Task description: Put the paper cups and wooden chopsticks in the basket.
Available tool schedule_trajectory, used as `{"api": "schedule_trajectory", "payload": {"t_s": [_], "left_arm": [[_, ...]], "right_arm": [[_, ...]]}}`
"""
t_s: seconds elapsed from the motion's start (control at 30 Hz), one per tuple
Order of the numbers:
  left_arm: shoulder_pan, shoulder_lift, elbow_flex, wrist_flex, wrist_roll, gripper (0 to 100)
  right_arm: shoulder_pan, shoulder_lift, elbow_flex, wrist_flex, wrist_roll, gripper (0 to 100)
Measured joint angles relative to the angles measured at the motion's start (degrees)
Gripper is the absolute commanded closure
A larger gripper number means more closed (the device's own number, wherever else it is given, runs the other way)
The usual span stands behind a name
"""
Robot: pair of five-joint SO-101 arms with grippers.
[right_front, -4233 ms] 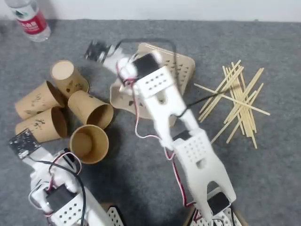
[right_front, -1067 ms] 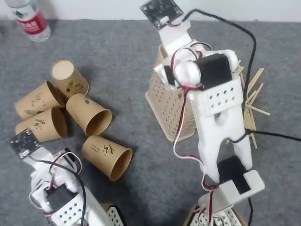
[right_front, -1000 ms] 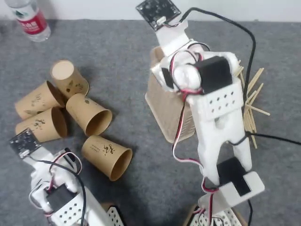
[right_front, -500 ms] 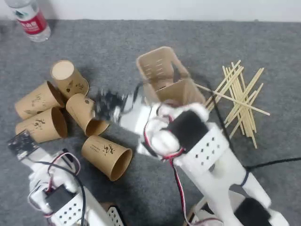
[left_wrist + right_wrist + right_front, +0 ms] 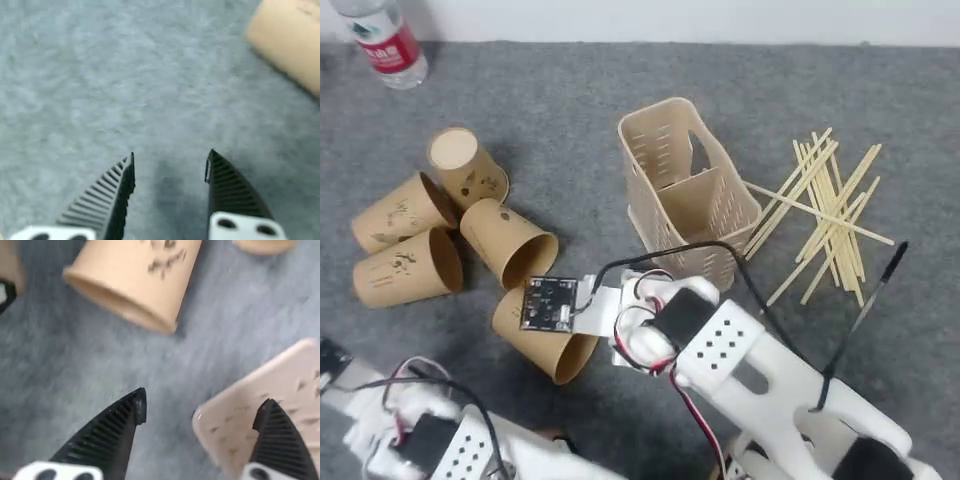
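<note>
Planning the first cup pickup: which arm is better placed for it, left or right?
Right, probably. The right claw is open with a lying cup just ahead and the basket beside it; the left claw faces mostly bare carpet.

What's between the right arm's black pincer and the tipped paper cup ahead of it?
Only bare grey mat lies between the open right pincer and the paper cup, as the right wrist view shows; the basket has its corner by one finger.
</note>
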Motion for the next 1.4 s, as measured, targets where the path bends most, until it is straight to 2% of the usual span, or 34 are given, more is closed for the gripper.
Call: {"api": "schedule_trajectory", "payload": {"t_s": [0.17,0.43,0.57,0.8,0.9,1.07,1.13,1.27,1.4], "left_arm": [[-3.3,0.0,0.7,0.8,-4.4,78],[-1.2,0.0,0.8,2.5,-5.0,78],[-1.2,0.0,0.8,2.5,-5.0,78],[-1.2,0.0,0.8,2.5,-5.0,78],[-1.2,0.0,0.8,2.5,-5.0,78],[-1.2,0.0,0.8,2.5,-5.0,78],[-1.2,0.0,0.8,2.5,-5.0,78],[-1.2,0.0,0.8,2.5,-5.0,78],[-1.2,0.0,0.8,2.5,-5.0,78]], "right_arm": [[-1.8,0.0,1.9,-6.3,0.0,65.3],[-6.5,0.0,5.4,-9.1,0.1,65.4],[-6.7,0.3,5.4,-12.1,0.1,65.5],[-6.8,15.4,3.4,-17.4,0.1,66.1],[-6.8,22.3,-0.1,-17.5,0.1,74.1],[-6.8,24.6,-4.3,-18.1,0.1,99.8],[-6.8,24.6,-5.8,-18.1,0.1,96.9],[-6.8,23.7,-7.5,-17.2,0.0,98.9],[-3.7,18.0,-11.4,-10.6,0.0,99.1]]}}
